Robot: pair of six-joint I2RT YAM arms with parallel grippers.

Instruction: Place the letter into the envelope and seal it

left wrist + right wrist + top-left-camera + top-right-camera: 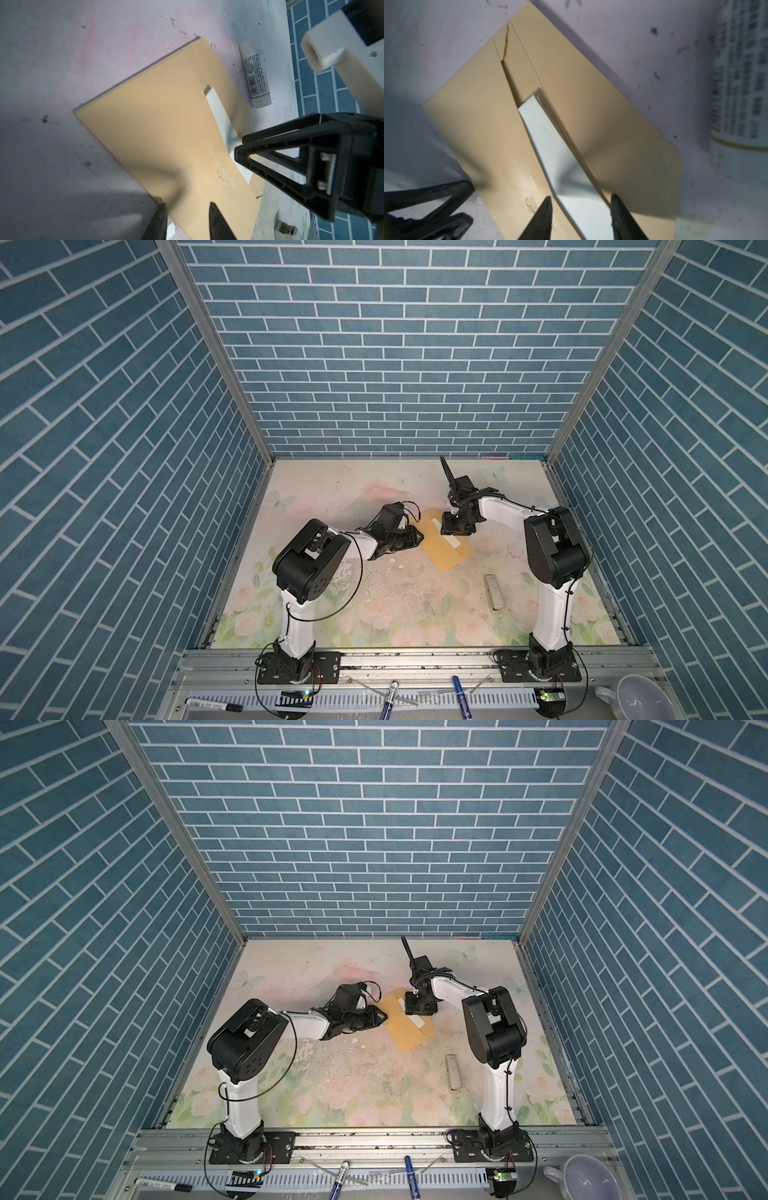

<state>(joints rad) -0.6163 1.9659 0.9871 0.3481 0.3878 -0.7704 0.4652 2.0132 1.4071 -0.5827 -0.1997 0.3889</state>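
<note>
The mustard-yellow envelope [446,556] [409,1031] lies slanted on the floral table with its flap open. A pale strip [550,145] [218,108] shows in its mouth, apparently the letter's edge; the rest is hidden inside. My right gripper [581,199] [457,533] [419,1011] points down at the envelope's middle, open, with its fingers on either side of that strip. My left gripper [187,208] [417,537] [382,1017] reaches in low from the left. It is open at the envelope's near edge, one finger over the paper and one over the table.
A white glue stick [493,593] [454,1073] [254,76] lies right of the envelope, near the right arm. Markers [388,701] and a white cup [636,697] sit on the front rail. Blue brick walls enclose three sides.
</note>
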